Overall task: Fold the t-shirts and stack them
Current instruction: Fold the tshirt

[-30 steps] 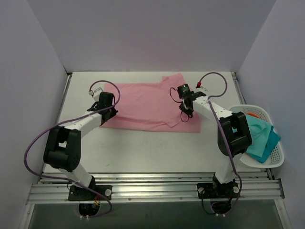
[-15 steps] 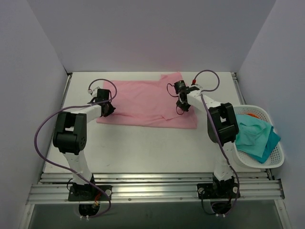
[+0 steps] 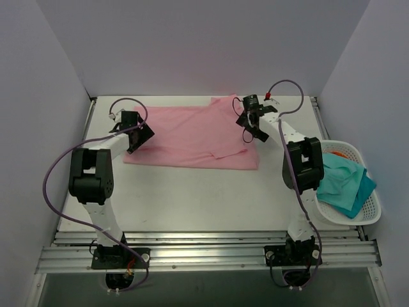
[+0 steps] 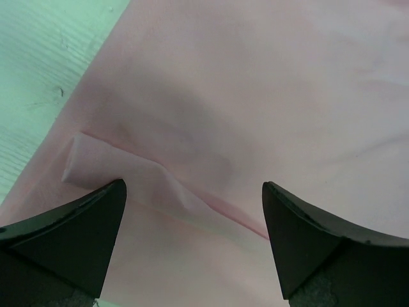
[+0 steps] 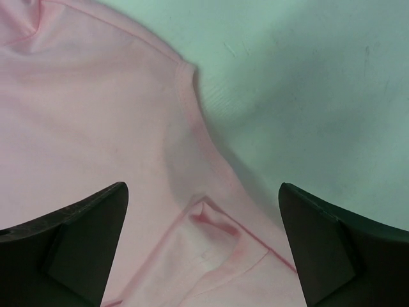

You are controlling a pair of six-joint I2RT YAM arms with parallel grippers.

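Left end effector [image 4: 193, 189] and right end effector [image 5: 202, 187] wide over pink t-shirt [image 3: 185, 137]; basket [image 3: 375, 207] only overhead.

Bench [image 3: 192, 192]: white, flat surface, enclosed by pale walls on the left, far and right sides. Faint scuffs and fine lines show on it in both wrist views.

One pink t-shirt [image 3: 185, 137] lies directly on the bench, on the far half, spread wide from left to right. It lies mostly flat. A layer of cloth is folded over its right portion, with the edge running diagonally. A small raised crease sits near its left edge, and a hem pucker sits near its right edge.

A white basket [image 3: 372, 206] holding teal cloth [image 3: 342, 182] sits at the bench's right edge. Whether it rests on the bench cannot be determined.
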